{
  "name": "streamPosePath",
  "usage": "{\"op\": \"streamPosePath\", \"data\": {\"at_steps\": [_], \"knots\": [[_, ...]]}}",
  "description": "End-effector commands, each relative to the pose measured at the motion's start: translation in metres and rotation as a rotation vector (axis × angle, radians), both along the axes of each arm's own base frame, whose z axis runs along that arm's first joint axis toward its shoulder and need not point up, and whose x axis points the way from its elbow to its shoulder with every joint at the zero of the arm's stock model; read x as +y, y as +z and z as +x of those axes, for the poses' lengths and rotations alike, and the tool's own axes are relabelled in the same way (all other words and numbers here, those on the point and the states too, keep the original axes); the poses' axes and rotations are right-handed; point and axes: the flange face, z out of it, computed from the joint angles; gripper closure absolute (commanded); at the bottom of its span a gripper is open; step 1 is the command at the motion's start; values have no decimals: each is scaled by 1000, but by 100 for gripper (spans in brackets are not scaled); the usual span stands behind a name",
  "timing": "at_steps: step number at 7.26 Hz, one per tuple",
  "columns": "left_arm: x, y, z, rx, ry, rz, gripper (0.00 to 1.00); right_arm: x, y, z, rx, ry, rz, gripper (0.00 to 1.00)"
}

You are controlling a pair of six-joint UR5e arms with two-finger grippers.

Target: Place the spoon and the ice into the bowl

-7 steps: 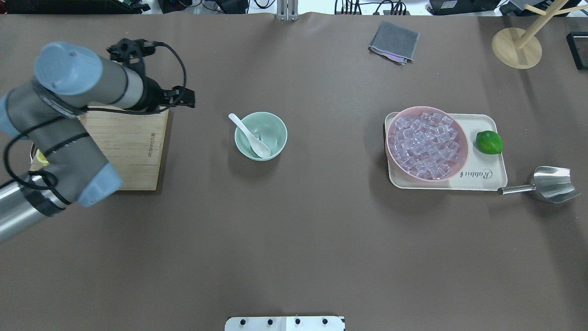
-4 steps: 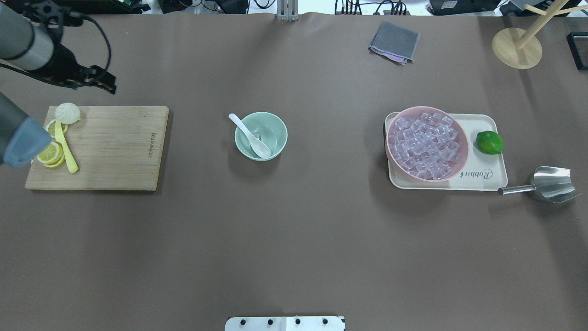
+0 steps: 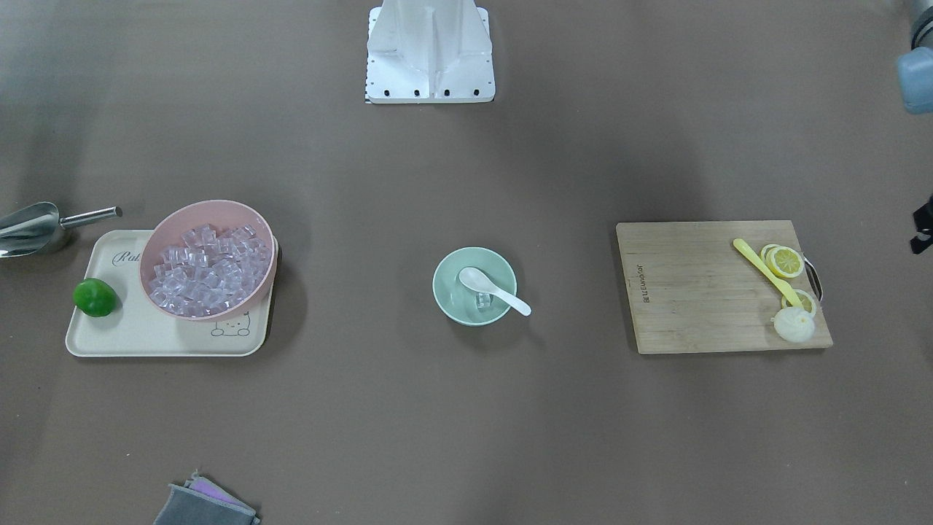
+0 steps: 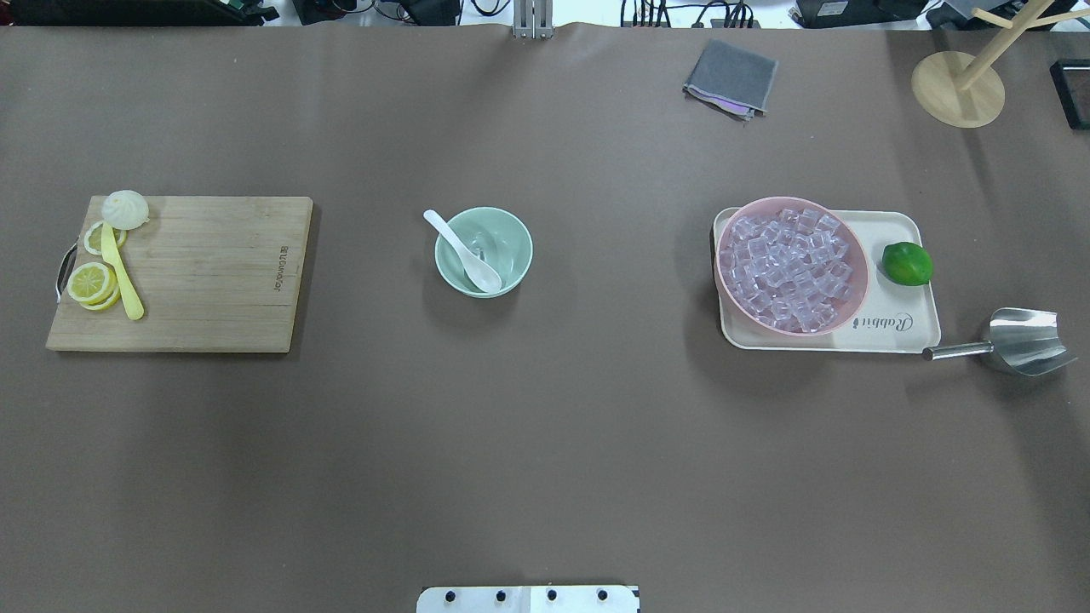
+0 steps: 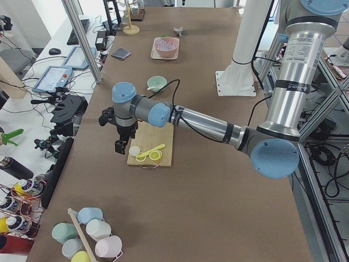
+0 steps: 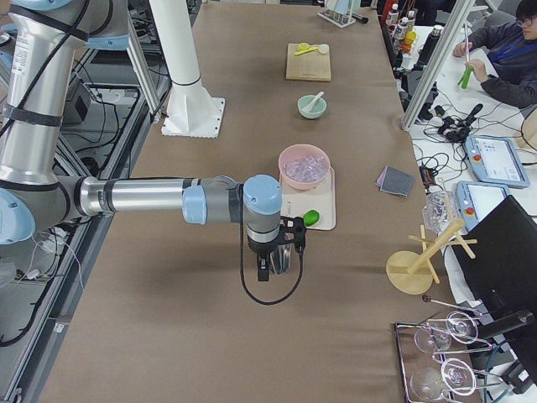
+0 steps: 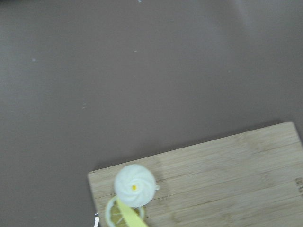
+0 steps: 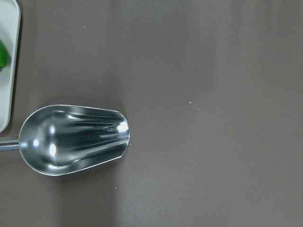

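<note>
The bowl (image 4: 515, 238) held the spoon (image 4: 461, 249) and ice (image 3: 483, 300). Well apart from it, the pink bowl (image 4: 860, 285) held many cubes. Whether the left pincer (image 5: 119, 146) or right pincer (image 6: 263, 270) was open could not be told.

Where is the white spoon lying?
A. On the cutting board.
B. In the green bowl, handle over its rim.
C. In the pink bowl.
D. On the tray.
B: the spoon has its scoop inside the bowl, with the handle leaning out over the rim.
</note>
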Motion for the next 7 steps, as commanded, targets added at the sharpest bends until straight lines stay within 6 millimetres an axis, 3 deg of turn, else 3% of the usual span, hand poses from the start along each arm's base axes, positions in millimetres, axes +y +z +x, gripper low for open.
{"op": "streamPosePath", "data": {"at_steps": [1, 2, 4, 5, 7], "knots": [[11, 40, -58, -32, 35, -48, 2, 0, 0, 0, 0, 0, 0, 0], [17, 59, -80, -31, 50, -97, 2, 0, 0, 0, 0, 0, 0, 0], [58, 96, -73, 164, 54, -268, 2, -1, -1, 1, 0, 2, 2, 0], [81, 115, -77, 166, 45, -268, 2, -1, -1, 1, 0, 2, 2, 0], [96, 116, -87, 134, 26, -227, 2, -1, -2, 1, 0, 2, 5, 0]]}}
